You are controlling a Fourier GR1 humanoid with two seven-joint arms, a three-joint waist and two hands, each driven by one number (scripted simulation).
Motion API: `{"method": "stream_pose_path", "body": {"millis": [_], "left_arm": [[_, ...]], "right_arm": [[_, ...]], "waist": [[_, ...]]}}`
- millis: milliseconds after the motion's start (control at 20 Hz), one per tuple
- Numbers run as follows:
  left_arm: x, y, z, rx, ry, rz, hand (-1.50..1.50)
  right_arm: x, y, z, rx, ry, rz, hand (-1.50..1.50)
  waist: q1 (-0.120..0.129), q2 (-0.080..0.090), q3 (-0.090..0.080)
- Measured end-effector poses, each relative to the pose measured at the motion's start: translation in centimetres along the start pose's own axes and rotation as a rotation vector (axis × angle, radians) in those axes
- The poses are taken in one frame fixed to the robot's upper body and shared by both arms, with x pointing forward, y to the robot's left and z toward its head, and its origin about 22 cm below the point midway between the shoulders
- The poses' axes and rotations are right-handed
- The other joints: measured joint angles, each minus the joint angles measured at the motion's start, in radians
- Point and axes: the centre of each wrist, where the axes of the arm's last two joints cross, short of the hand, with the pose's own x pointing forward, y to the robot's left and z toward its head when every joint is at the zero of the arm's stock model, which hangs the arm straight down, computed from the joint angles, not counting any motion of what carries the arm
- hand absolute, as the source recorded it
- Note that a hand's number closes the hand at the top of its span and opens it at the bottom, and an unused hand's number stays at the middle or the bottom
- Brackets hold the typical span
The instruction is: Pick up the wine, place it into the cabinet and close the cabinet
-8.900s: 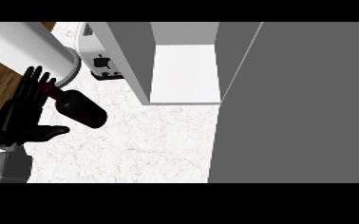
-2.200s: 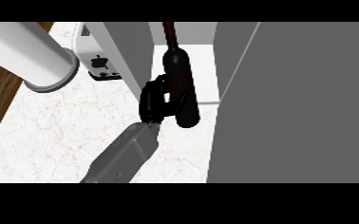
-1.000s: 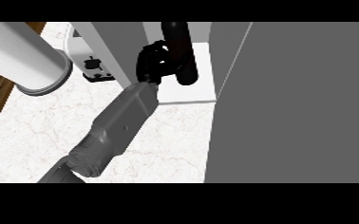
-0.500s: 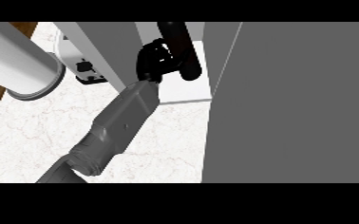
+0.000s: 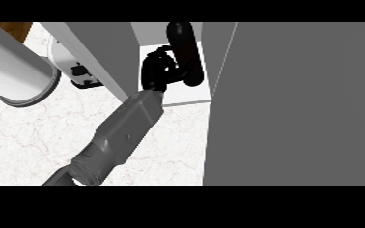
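The left hand (image 5: 158, 71) reaches into the open cabinet (image 5: 100, 53), its fingers curled round the wine (image 5: 184, 53), a dark bottle that stands or leans on the white cabinet floor against the hand; whether its base fully rests there is hard to tell, since hand and bottle are both black and merge. The right hand is out of view. The door (image 5: 285, 101) fills the right side, its edge just beside the bottle.

Risks, as I judge them: if the hand lets go while the bottle is tilted, it may topple inside or roll out onto the desk (image 5: 171, 140); the fingers could drag it over on the way out; the forearm lies across the opening, so swinging the door before it clears would jam it; a bottle left near the front lip could block the door.

No label, brand or writing can be read on anything.
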Motion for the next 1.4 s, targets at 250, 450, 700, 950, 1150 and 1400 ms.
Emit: {"method": "stream_pose_path", "body": {"millis": [250,450,700,950,1150,1400], "left_arm": [[-0.2,-0.6,0.5,-0.006,0.005,0.003,1.50],[-0.2,-1.1,0.9,0.013,-0.006,0.040,1.50],[0.0,-1.7,0.9,0.059,-0.022,0.070,-1.50],[0.1,-2.0,0.9,0.090,-0.036,0.082,-1.50],[0.2,-2.2,0.8,0.098,-0.038,0.061,-1.50],[0.2,-2.2,0.5,0.092,-0.065,-0.039,-1.50]], "right_arm": [[-0.1,-0.1,0.1,0.005,0.000,-0.008,-1.50],[-0.2,0.2,0.3,0.015,-0.003,-0.013,-1.50],[0.0,0.1,0.3,0.015,-0.010,-0.006,-1.50],[0.2,0.3,0.3,0.018,-0.006,-0.004,-1.50],[0.0,0.1,0.5,0.015,-0.005,-0.002,-1.50],[-0.3,0.2,0.2,0.021,-0.008,-0.009,-1.50]], "waist": [[-0.013,0.001,0.000],[-0.022,0.002,0.000],[-0.021,0.002,0.000],[-0.026,0.005,0.000],[-0.023,0.005,0.000],[-0.020,0.007,0.001]]}}
